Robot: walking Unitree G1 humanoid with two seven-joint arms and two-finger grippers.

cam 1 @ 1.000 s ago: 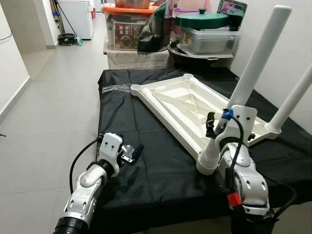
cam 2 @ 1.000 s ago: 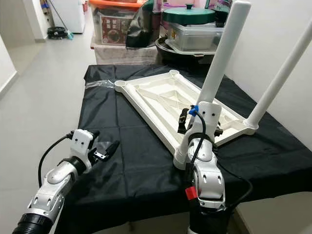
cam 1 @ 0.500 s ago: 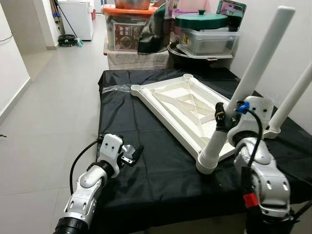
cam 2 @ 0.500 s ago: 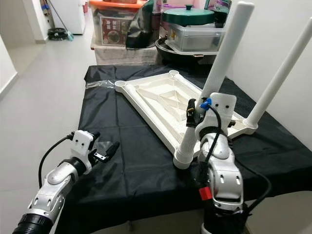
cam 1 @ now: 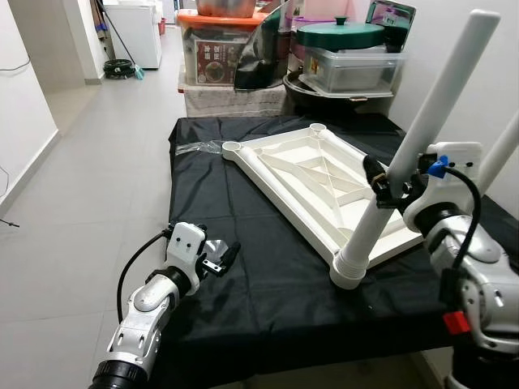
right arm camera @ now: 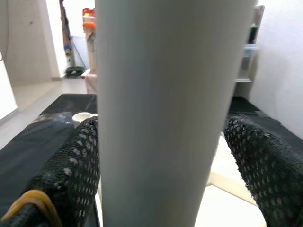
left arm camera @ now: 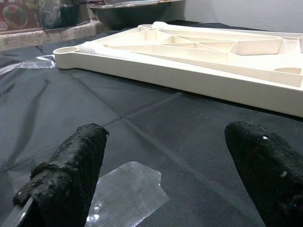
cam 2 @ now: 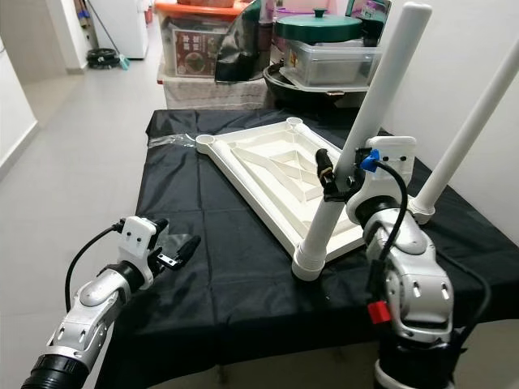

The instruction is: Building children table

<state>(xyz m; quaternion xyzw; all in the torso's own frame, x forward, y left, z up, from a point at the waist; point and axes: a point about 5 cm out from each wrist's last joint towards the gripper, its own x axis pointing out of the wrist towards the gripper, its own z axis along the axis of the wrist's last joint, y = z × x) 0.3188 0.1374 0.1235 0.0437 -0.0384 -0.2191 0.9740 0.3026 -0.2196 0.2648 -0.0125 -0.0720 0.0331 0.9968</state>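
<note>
While the white tabletop [cam 1: 312, 182] lies upside down mid-frame on the black surface [cam 1: 243, 267], right claw [cam 2: 340, 182] straddles its near leg [cam 2: 365, 134], contact hidden; left claw [cam 1: 229, 255] hovers spread lower left.

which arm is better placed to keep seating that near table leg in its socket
Right. The right gripper already straddles the near leg, one finger on each side, above its corner socket on the upturned tabletop. The left gripper hovers open over the black cloth, well away from the leg.

Black-draped table [cam 1: 268, 292] bears an upturned white tabletop [cam 1: 308, 174]
</note>
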